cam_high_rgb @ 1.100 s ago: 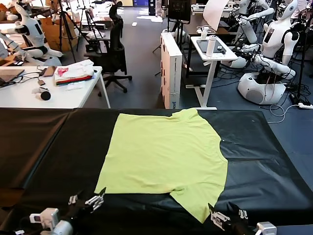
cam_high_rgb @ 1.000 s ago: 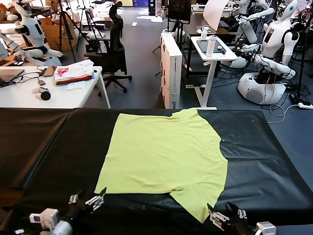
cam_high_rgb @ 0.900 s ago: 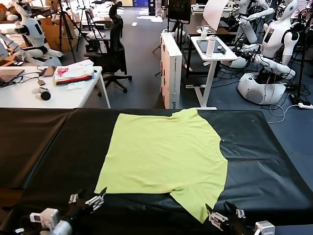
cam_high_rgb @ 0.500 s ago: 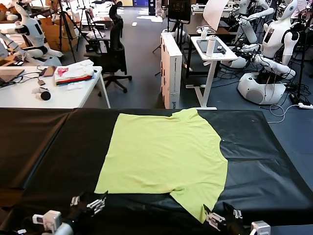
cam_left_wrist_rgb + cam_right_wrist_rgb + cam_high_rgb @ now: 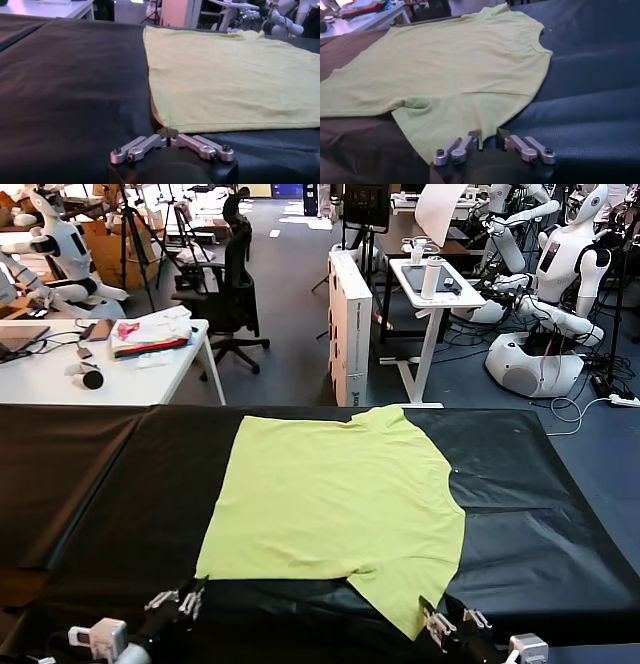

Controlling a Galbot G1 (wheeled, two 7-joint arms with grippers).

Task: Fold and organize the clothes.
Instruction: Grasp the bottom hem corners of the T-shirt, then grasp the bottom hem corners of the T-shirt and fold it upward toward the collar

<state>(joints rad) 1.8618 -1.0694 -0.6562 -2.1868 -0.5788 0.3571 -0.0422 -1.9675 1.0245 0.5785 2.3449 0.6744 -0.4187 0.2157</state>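
The lime yellow-green T-shirt point(image 5: 340, 504) lies flat on the black-covered table point(image 5: 90, 484), neck toward the right. My left gripper point(image 5: 188, 596) sits at the near left corner of the hem. In the left wrist view its fingertips nearly meet right at that corner of the T-shirt point(image 5: 235, 75), so the left gripper point(image 5: 167, 136) is nearly shut there. My right gripper point(image 5: 447, 622) is at the tip of the near sleeve. In the right wrist view the sleeve edge of the T-shirt point(image 5: 450, 75) runs between the narrowed fingers of the right gripper point(image 5: 490, 136).
A white table point(image 5: 180, 379) at the back left carries a white, pink and red fabric pile point(image 5: 150, 332). Behind stand an office chair point(image 5: 232, 274), a white box point(image 5: 350, 324), a small desk point(image 5: 435, 284) and other robots point(image 5: 560, 294).
Both grippers were open and are now closing, the left at the hem corner and the right at the sleeve tip. Both have sunk slightly toward the near table edge. The shirt has barely moved.
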